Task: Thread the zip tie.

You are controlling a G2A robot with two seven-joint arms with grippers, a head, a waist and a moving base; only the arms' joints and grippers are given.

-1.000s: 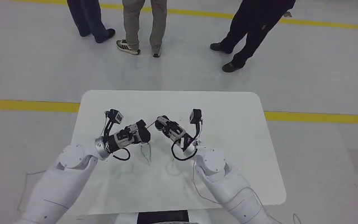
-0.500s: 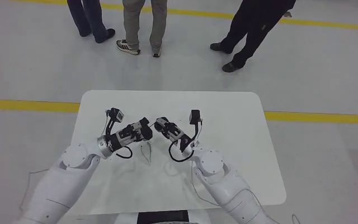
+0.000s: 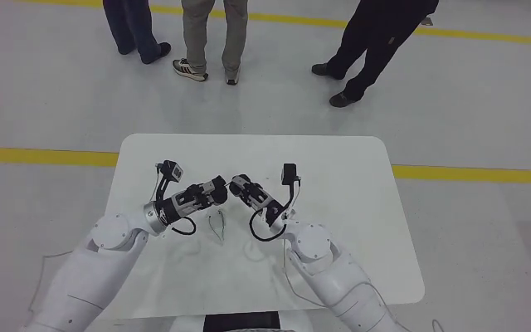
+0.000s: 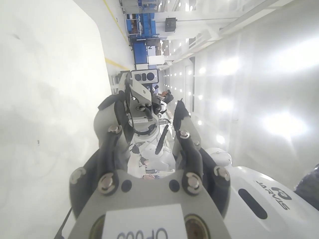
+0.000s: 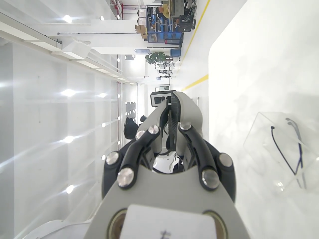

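Note:
My two grippers face each other closely above the middle of the white table (image 3: 348, 183). The left gripper (image 3: 218, 191) (image 4: 147, 100) is open, and the right arm's wrist shows through the gap between its fingers. The right gripper (image 3: 236, 183) (image 5: 172, 96) has its fingers pressed together, and I can make out nothing between them. A thin dark zip tie (image 5: 284, 150) (image 3: 220, 226) lies bent on the table inside a clear plastic holder (image 5: 261, 130), just nearer the robot than the grippers. Neither gripper touches it.
The table's rounded far corners and edges are in view, with grey floor and yellow floor lines beyond. Black cables loop off both wrists near the grippers. Several people stand on the floor past the far edge, away from the table.
Both grippers have drifted slightly closer together over the table's middle. The zip tie in its clear holder has not moved.

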